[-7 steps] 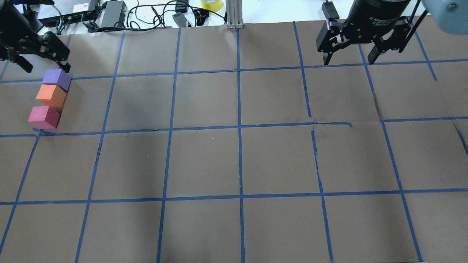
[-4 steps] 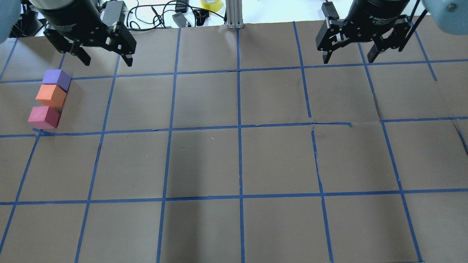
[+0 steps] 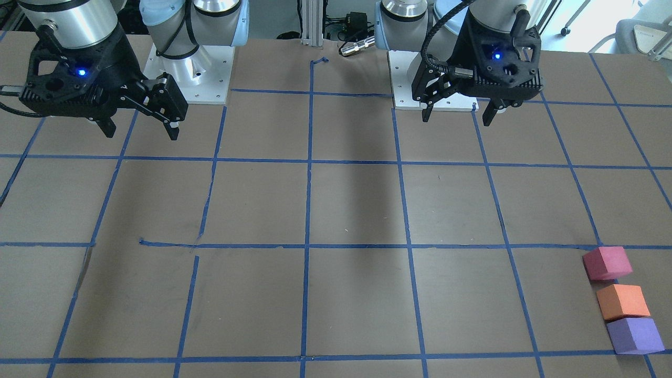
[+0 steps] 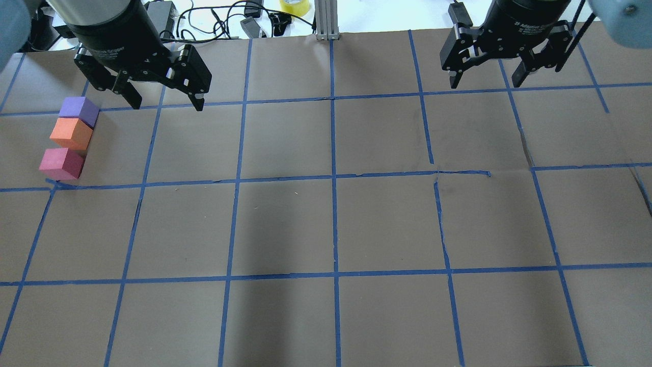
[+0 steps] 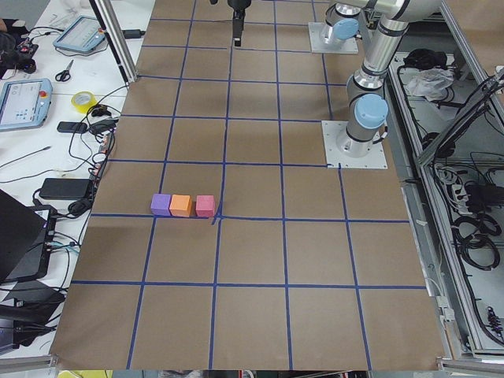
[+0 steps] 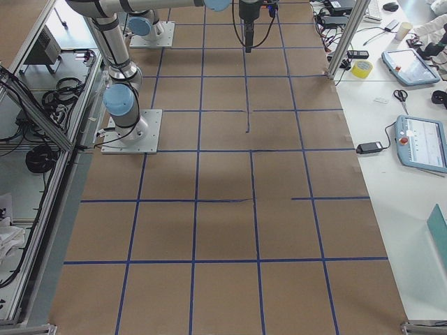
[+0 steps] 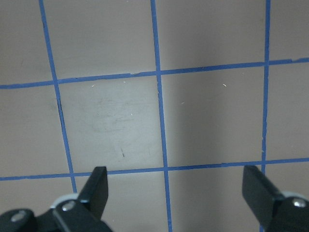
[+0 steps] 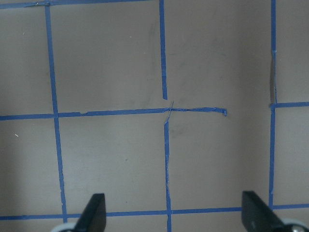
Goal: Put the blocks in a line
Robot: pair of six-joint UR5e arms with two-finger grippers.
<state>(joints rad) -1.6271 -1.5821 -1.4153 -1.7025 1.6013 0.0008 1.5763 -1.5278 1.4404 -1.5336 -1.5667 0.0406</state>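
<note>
Three cubes lie touching in a line at the table's left side: purple, orange and reddish-pink. They also show in the front view as pink, orange and purple, and in the left side view. My left gripper hangs open and empty above the table, to the right of the purple cube and apart from it. It also shows in the front view. My right gripper is open and empty at the far right, also in the front view.
The brown paper table bears a blue tape grid with a torn strip. Cables, power bricks and a yellow tape roll lie past the far edge. An aluminium post stands at the far middle.
My left gripper has moved rightward, from over the far-left edge beside the purple cube to the right of the cubes. The cubes and the right gripper have stayed put.
</note>
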